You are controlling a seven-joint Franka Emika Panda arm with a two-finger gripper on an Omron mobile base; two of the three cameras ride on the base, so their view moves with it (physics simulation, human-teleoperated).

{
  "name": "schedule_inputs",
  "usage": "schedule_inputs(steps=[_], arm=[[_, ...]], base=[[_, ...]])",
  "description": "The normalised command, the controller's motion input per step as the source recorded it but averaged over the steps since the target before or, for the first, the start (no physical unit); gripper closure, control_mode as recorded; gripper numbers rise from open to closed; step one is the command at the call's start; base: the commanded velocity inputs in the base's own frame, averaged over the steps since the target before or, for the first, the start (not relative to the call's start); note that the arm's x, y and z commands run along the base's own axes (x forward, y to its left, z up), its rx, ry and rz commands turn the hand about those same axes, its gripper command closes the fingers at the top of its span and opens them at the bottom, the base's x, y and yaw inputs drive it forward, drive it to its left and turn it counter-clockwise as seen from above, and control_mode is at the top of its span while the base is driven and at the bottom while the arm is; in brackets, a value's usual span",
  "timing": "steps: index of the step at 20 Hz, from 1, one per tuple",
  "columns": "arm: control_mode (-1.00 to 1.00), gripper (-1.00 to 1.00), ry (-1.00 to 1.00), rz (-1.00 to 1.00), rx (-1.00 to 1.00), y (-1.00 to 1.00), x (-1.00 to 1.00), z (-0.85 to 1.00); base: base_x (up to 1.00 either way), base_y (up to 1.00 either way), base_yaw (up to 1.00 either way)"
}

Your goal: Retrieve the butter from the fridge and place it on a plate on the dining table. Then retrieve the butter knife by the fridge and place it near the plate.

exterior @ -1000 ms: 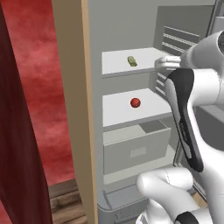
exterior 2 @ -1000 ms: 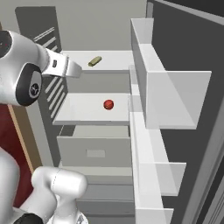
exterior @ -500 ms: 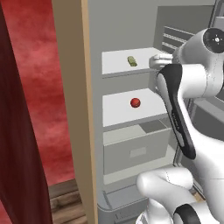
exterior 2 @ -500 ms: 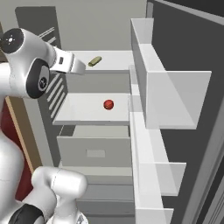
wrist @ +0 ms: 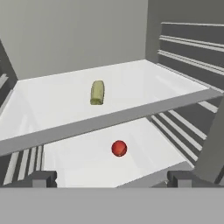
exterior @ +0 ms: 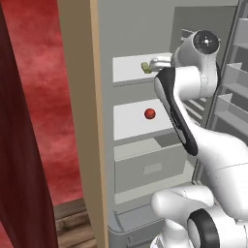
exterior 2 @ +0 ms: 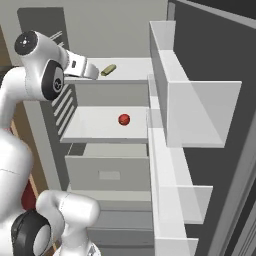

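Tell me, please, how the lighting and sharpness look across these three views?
Left base view: flat, even light, soft edges, no glare on the fridge. Right base view: the red ball casts almost no shadow. Hand view: the butter looks sharp, with faint shading beside it; the shelf is bright but not blown out.

red ball [wrist: 119, 148] — lower shelf [exterior 2: 95, 131]

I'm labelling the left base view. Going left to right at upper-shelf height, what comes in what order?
Red wall → tan cabinet side → butter → tool → door shelves.
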Motion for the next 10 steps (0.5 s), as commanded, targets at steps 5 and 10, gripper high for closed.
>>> schedule_inputs(steps=[5, 10], arm=[[-1.00, -1.00, 0.07, 0.00, 0.00, -0.01, 0.54, 0.00], [-1.00, -1.00, 0.00, 0.00, 0.00, 0.00, 0.46, -0.02]], base=[[0.00, 0.00, 0.00], [0.00, 0.00, 0.00]])
